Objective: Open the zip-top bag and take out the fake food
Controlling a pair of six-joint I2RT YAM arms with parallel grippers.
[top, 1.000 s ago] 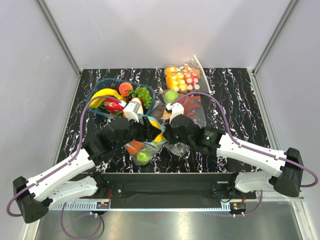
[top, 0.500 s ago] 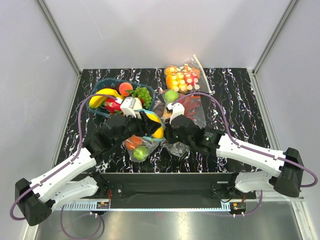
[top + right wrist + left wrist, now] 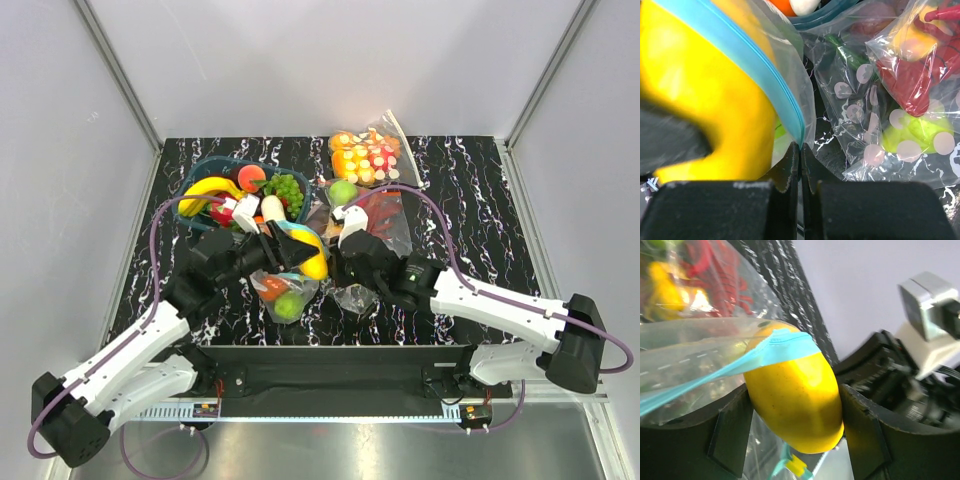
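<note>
A thick yellow fruit (image 3: 792, 400), one piece of the fake food, sits between the fingers of my left gripper (image 3: 796, 432), which is shut on it. From above, the yellow fruit pokes out of the mouth of the clear zip-top bag (image 3: 283, 298). The bag's teal zipper strip (image 3: 771, 351) lies across the yellow fruit. A green fruit (image 3: 290, 305) and an orange one (image 3: 268, 286) remain inside the bag. My right gripper (image 3: 800, 148) is shut on the zipper strip (image 3: 752, 75) at the bag's right edge, close beside the left gripper (image 3: 298, 250).
A teal basket (image 3: 196, 172) behind the left gripper holds a banana, a peach and green grapes. The larger clear bag with a red toy lobster lies under and right of my right gripper (image 3: 334, 270). A small bag of orange and red-white pieces (image 3: 366, 156) lies at the back.
My left gripper has risen a little and turned with the yellow fruit, which shows further out of the bag's mouth. The right gripper has kept its pinch on the strip.
</note>
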